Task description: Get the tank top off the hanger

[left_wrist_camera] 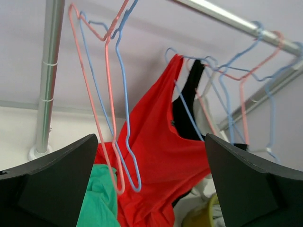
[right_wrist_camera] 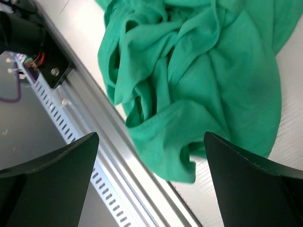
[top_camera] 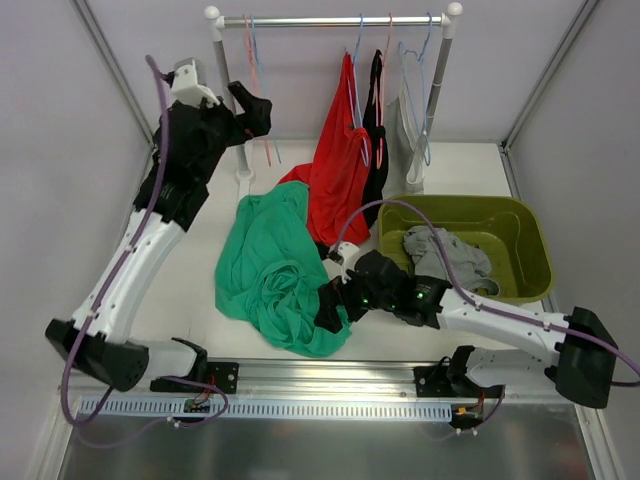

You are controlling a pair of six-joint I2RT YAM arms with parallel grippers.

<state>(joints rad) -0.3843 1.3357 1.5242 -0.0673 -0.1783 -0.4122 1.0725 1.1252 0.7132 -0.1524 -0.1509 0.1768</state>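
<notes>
A green tank top [top_camera: 270, 265] lies crumpled on the table, off any hanger; the right wrist view shows it as bunched folds [right_wrist_camera: 199, 71]. A red tank top [top_camera: 340, 170] hangs on a blue hanger from the rail [top_camera: 330, 20], its hem trailing onto the table. A black one [top_camera: 377, 150] hangs beside it. My left gripper [top_camera: 255, 105] is raised near the rail's left post, open and empty, just left of two bare hangers, pink [left_wrist_camera: 106, 118] and blue [left_wrist_camera: 124, 118]. My right gripper [top_camera: 325, 310] hovers open over the green top's near edge [right_wrist_camera: 151, 184].
An olive bin [top_camera: 520, 235] at the right holds a grey garment [top_camera: 450, 258]. A grey-white top hangs on a blue hanger at the rail's right end. The rack's left post [left_wrist_camera: 47, 85] stands close to my left gripper. A metal rail [right_wrist_camera: 118, 156] runs along the table's near edge.
</notes>
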